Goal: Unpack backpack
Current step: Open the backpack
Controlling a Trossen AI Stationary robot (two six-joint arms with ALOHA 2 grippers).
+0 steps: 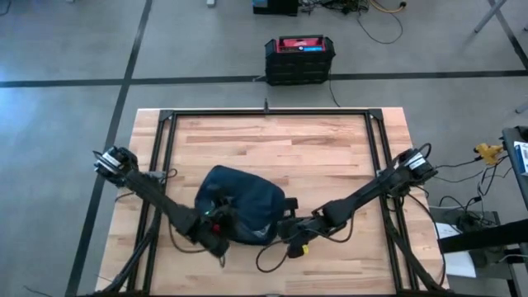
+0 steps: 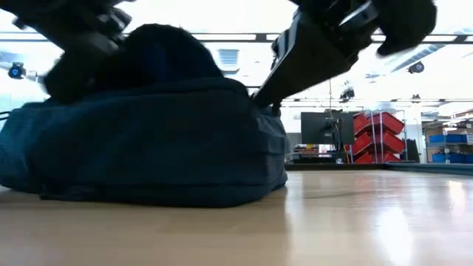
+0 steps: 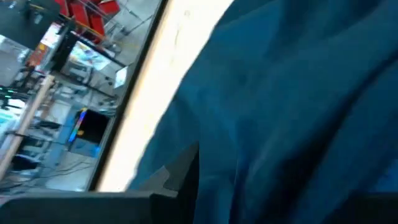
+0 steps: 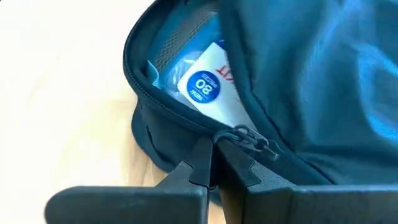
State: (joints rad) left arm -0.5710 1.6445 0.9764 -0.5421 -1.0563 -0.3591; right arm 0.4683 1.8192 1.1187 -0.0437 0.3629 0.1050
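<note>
- Left arm comes in from the counter's left edge, and its left tool (image 1: 216,224) is buried against the near-left side of the backpack (image 1: 243,206); from its own wrist camera there's blue fabric pressed close, with the room visible to one side; those fingers are partly open, but I cannot tell whether they're gripping anything.
- The backpack, dark navy and soft, sits on the wooden counter (image 1: 330,157) toward the near edge, roughly midway between the two arms, slumped flat on its base.
- From counter level the backpack (image 2: 148,140) fills the left half of the scene, bottom edge touching the wood, both dark arms reaching down onto it from above.
- The main compartment is unzipped along the curved edge, and inside I can see a white package with a round blue label (image 4: 205,87) lying against pale blue lining.
- The zipper pull (image 4: 249,138) lies right at the tips of the right tool (image 4: 214,171), whose fingers are pinched together at the zipper seam; whether they actually grip the pull I cannot tell.
- From above, the right tool (image 1: 289,227) is touching the backpack's near-right edge, its arm stretching back to the counter's right side.
- Beyond the counter, on the floor, stands a black box with a red top (image 1: 299,58).
</note>
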